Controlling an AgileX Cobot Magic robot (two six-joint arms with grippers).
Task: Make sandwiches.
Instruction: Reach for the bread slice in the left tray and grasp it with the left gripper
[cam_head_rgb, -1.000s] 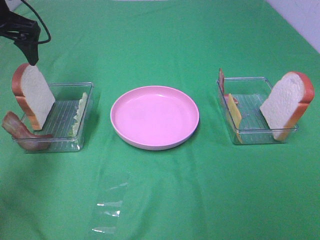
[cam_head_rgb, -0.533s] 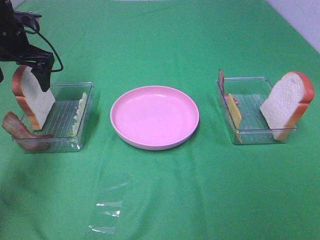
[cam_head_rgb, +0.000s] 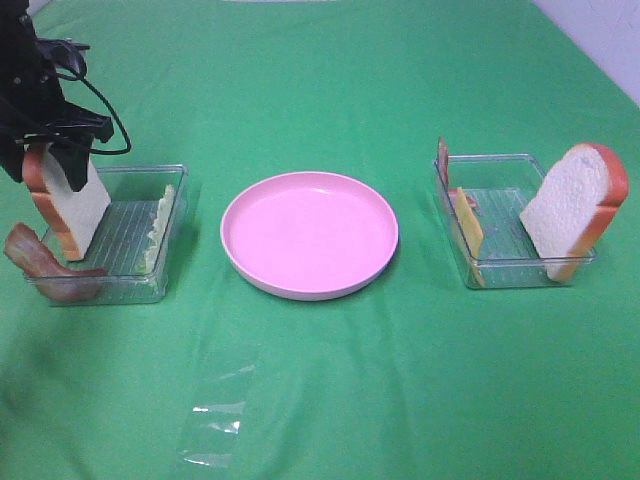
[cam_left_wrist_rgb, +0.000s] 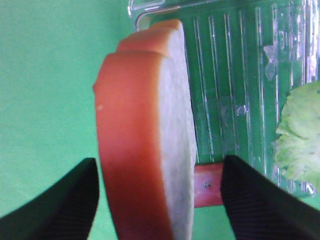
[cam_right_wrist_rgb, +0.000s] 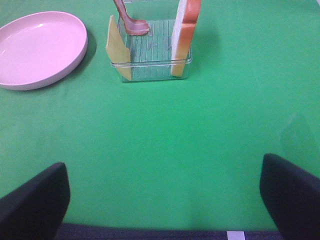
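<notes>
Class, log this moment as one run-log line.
left gripper: open, straddling bread slice in tray | right gripper: open, above cloth | pink plate: bare

Counted on one green cloth (cam_head_rgb: 400, 380):
- Two bread slices were logged, a left bread slice (cam_head_rgb: 75, 200) and a right bread slice (cam_head_rgb: 570, 205)
- Two clear trays were logged, a left tray (cam_head_rgb: 125, 238) and a right tray (cam_head_rgb: 500, 215)
- Two bacon strips were logged, a left bacon strip (cam_head_rgb: 40, 262) and a right bacon strip (cam_head_rgb: 442, 160)
- One cheese slice (cam_head_rgb: 469, 232) was logged
- One lettuce leaf (cam_head_rgb: 160, 225) was logged
- One pink plate (cam_head_rgb: 310, 235) was logged
- One clear plastic film (cam_head_rgb: 215, 415) was logged
- Two grippers were logged, a left gripper (cam_left_wrist_rgb: 159, 200) and a right gripper (cam_right_wrist_rgb: 162, 195)
</notes>
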